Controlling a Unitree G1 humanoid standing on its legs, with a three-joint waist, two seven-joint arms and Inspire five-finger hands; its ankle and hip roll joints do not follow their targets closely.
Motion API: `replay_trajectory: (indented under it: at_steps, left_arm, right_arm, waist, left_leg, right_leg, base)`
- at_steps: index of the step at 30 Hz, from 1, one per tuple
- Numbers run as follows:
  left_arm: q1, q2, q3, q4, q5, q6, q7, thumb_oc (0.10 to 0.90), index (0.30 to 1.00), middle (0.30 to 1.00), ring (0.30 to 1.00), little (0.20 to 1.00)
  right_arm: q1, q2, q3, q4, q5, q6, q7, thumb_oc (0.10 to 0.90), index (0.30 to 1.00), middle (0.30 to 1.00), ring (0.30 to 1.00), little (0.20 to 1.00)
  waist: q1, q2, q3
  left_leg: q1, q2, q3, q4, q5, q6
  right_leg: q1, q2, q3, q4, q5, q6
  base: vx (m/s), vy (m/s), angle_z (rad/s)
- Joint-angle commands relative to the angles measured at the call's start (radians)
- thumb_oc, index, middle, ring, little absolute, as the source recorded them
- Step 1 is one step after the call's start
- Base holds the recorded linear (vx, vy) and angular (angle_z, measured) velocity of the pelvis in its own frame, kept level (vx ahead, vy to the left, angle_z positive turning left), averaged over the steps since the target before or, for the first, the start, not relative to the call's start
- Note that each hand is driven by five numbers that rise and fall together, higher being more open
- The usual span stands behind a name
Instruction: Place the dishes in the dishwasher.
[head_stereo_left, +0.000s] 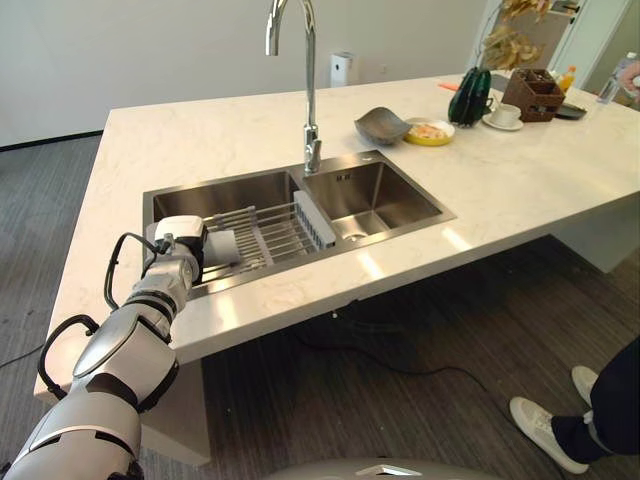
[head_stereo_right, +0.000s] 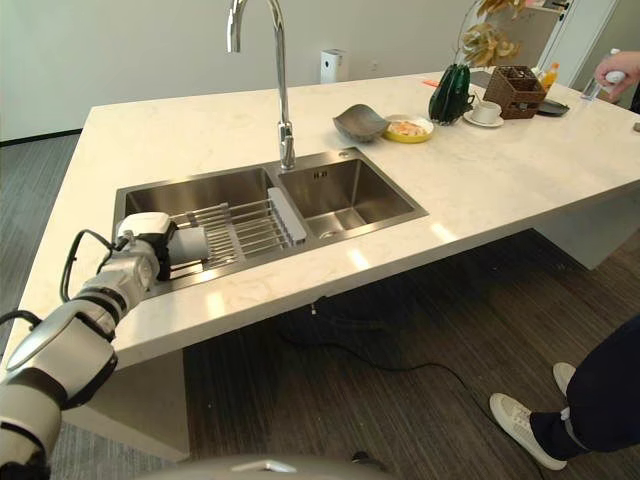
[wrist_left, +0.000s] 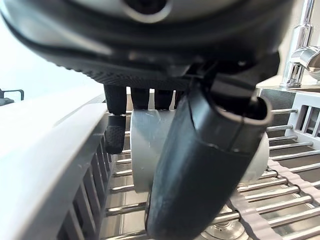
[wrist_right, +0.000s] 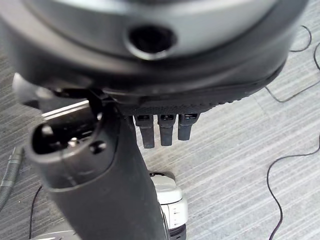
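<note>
1. Left hand (head_stereo_left: 178, 245) sits at the near-left corner of the left sink basin (head_stereo_left: 215, 195), over the wire rack (head_stereo_left: 262, 235).
2. In the left wrist view its fingers (wrist_left: 115, 125) and thumb (wrist_left: 200, 165) are curled round a pale grey cup (wrist_left: 150, 145) with a smooth, rounded wall; the cup lies on its side on the rack's steel bars.
3. Right hand (wrist_right: 100, 165) hangs over grey ribbed carpet (wrist_right: 240, 160), fingers (wrist_right: 165, 127) relaxed and straight, holding nothing.
4. Bench (head_stereo_left: 500, 180) is pale, marble-like stone, glossy. The double sink is brushed stainless, with a tall gooseneck tap (head_stereo_left: 308, 90) between the basins.
5. A white slotted holder (head_stereo_left: 314, 220) stands at the rack's right end, against the divider.
6. Other dishes, far side of the bench: dark grey bowl (head_stereo_left: 382, 125), touching or just beside a yellow plate (head_stereo_left: 432, 132) with food; white cup on saucer (head_stereo_left: 505, 116) further right.
7. Dark green ribbed vase (head_stereo_left: 470, 95) and brown woven caddy (head_stereo_left: 532, 95) near the cup.
8. A person's shoes (head_stereo_left: 545, 425) show on the floor, lower right.
</note>
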Motion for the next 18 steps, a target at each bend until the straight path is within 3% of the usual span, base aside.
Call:
replay_trajectory:
  at_steps: [1,6,8,9,11,12,14,18]
  left_arm:
    - [-0.121,-0.003,0.054,0.054,-0.044,-0.015,0.017,0.4,0.3,0.3,0.3,0.3]
    - [-0.169,0.032,-0.013,-0.131,-0.069,-0.087,0.059,0.4,0.3,0.3,0.3,0.3]
    - [-0.184,0.115,-0.042,-0.414,-0.106,-0.142,0.099,0.4,0.3,0.3,0.3,0.3]
    - [-0.181,0.119,-0.04,-0.422,-0.107,-0.138,0.096,0.4,0.3,0.3,0.3,0.3]
    - [-0.143,0.158,0.014,-0.643,-0.189,-0.17,0.121,0.4,0.3,0.3,0.3,0.3]
    - [-0.139,0.161,0.017,-0.648,-0.189,-0.167,0.119,0.4,0.3,0.3,0.3,0.3]
    - [-0.031,0.152,0.174,-0.889,-0.361,-0.204,0.13,0.4,0.3,0.3,0.3,0.3]
    - [0.142,0.075,0.414,-1.1,-0.642,-0.289,0.121,0.4,0.3,0.3,0.3,0.3]
  right_arm:
    - [-0.094,-0.063,0.049,0.021,0.0,-0.008,-0.012,0.8,0.9,0.9,0.9,0.9]
    - [-0.072,-0.071,0.04,0.004,0.011,-0.022,-0.003,0.8,0.9,0.9,0.9,0.9]
    - [-0.043,-0.065,0.019,-0.007,0.021,-0.033,0.003,0.8,0.9,0.9,0.9,0.9]
    - [-0.043,-0.064,0.02,-0.007,0.021,-0.033,0.003,0.8,0.9,0.9,0.9,0.9]
    - [-0.027,-0.05,0.0,-0.01,0.029,-0.038,0.002,0.8,0.9,0.9,0.9,0.9]
    - [-0.027,-0.051,0.002,-0.01,0.029,-0.038,0.002,0.8,0.9,0.9,0.9,0.9]
    - [-0.012,-0.035,-0.03,-0.009,0.036,-0.036,0.001,0.8,0.9,0.9,0.9,0.9]
    - [0.001,-0.023,-0.034,-0.023,0.027,-0.027,0.012,0.8,0.9,0.9,0.9,0.9]
  waist:
    - [0.001,0.028,0.071]
    - [0.009,0.034,0.065]
    - [0.021,0.037,0.062]
    - [0.019,0.037,0.062]
    - [0.036,0.04,0.063]
    - [0.034,0.04,0.061]
    - [0.058,0.04,0.063]
    - [0.089,0.045,0.06]
  left_leg:
    - [0.048,-0.051,-0.027,0.011,-0.119,0.03]
    - [0.043,-0.047,-0.042,0.011,-0.116,0.026]
    - [0.039,-0.044,-0.058,0.011,-0.114,0.024]
    - [0.039,-0.044,-0.059,0.011,-0.114,0.024]
    - [0.04,-0.039,-0.076,0.011,-0.114,0.022]
    - [0.036,-0.04,-0.077,0.011,-0.11,0.022]
    - [0.033,-0.032,-0.104,0.011,-0.105,0.017]
    - [0.027,-0.015,-0.138,0.011,-0.089,0.004]
  right_leg:
    - [-0.055,-0.032,-0.105,0.001,0.006,0.095]
    - [-0.045,-0.032,-0.124,0.001,0.0,0.095]
    - [-0.034,-0.031,-0.138,0.001,-0.009,0.094]
    - [-0.033,-0.031,-0.139,0.001,-0.01,0.094]
    - [-0.018,-0.028,-0.153,0.001,-0.022,0.092]
    - [-0.022,-0.03,-0.153,0.001,-0.019,0.091]
    - [-0.002,-0.023,-0.173,0.001,-0.036,0.084]
    - [0.018,-0.009,-0.191,0.001,-0.06,0.067]
  base:
    - [0.0,0.0,0.0]
    - [-0.01,-0.018,0.01]
    - [-0.01,-0.04,0.14]
    - [-0.02,-0.042,0.17]
    - [0.0,-0.033,0.13]
    - [-0.01,-0.061,0.2]
    - [0.0,-0.085,0.25]
    - [0.01,-0.078,0.26]
